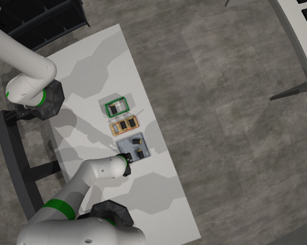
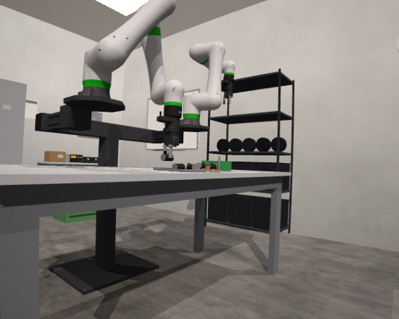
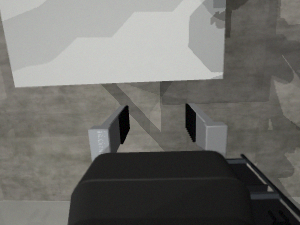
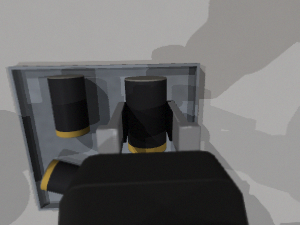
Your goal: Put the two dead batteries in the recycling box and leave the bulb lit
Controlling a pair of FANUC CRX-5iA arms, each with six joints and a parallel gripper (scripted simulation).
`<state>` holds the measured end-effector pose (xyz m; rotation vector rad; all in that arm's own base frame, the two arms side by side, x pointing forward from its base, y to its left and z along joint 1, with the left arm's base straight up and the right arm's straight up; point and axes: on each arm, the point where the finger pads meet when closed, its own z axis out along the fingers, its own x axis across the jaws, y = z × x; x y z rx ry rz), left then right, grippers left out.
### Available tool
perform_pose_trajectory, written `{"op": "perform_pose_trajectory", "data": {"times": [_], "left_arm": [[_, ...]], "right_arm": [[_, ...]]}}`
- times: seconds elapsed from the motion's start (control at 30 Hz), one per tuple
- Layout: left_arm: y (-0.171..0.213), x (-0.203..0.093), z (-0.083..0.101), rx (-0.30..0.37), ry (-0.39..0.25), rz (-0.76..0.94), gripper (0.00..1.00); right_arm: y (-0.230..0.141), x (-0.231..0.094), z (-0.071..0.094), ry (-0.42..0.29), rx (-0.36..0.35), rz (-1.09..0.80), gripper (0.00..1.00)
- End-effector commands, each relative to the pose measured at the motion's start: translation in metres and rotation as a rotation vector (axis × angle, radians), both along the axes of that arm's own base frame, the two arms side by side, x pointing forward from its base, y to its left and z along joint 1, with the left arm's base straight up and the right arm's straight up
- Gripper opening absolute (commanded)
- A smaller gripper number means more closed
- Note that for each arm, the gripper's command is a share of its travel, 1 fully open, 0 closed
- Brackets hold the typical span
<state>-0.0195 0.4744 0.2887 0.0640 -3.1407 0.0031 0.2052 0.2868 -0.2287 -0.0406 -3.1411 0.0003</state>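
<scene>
My right gripper is shut on a black battery with a yellow end, held above the grey tray. One battery lies beside it in the tray; another lies crosswise. The orange holder carries two batteries; its left bay shows no battery. The green box stands upright with one battery inside. My left gripper is open and empty, high up. I cannot tell whether the bulb is lit.
Green box, holder and tray stand in a row with narrow gaps on the white table. The right arm reaches over the tray's near corner. A black shelf stands beyond the table.
</scene>
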Motion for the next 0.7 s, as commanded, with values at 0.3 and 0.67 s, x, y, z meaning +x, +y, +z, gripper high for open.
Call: {"op": "perform_pose_trajectory", "data": {"times": [0.3, 0.67], "left_arm": [[0.0, 0.0, 0.001, 0.002, 0.0, 0.0, 1.0], [0.0, 0.0, 0.001, 0.002, 0.0, 0.0, 1.0]], "right_arm": [[0.001, 0.0, 0.066, -0.001, 0.001, 0.0, 0.57], [0.004, 0.001, 0.08, -0.001, 0.001, 0.0, 0.57]]}}
